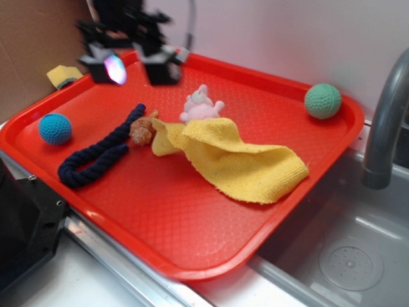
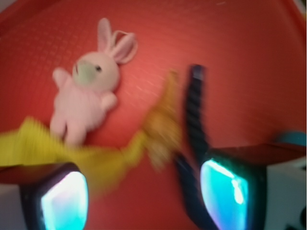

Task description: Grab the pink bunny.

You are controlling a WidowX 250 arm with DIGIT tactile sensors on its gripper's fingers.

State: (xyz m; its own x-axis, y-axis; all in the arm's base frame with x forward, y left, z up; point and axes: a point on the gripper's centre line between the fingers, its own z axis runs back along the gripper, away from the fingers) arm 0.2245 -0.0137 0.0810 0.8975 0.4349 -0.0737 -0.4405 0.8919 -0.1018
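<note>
— Where's the pincer [image 1: 133,66] right now?

— Up in the air over the far-left part of the red tray [image 1: 192,236], blurred, its two fingers spread apart with nothing between them. In the wrist view the glowing pads [image 2: 64,201] sit wide at the bottom corners.

— And the pink bunny [image 1: 200,105]?

— Lying on the tray ahead of the pincer and toward its left finger — clear of both fingers. Its legs touch the edge of the yellow cloth [image 1: 236,160], which runs beneath the left pad.

— Anything nearer the fingers?

— A tan shell-like toy [image 1: 143,130] lies between the two fingers in the wrist view, with the dark blue rope [image 1: 96,158] just beside it, passing by the right pad. A blue ball [image 1: 55,128] and a green ball [image 1: 323,101] sit well apart, near opposite tray edges.
</note>
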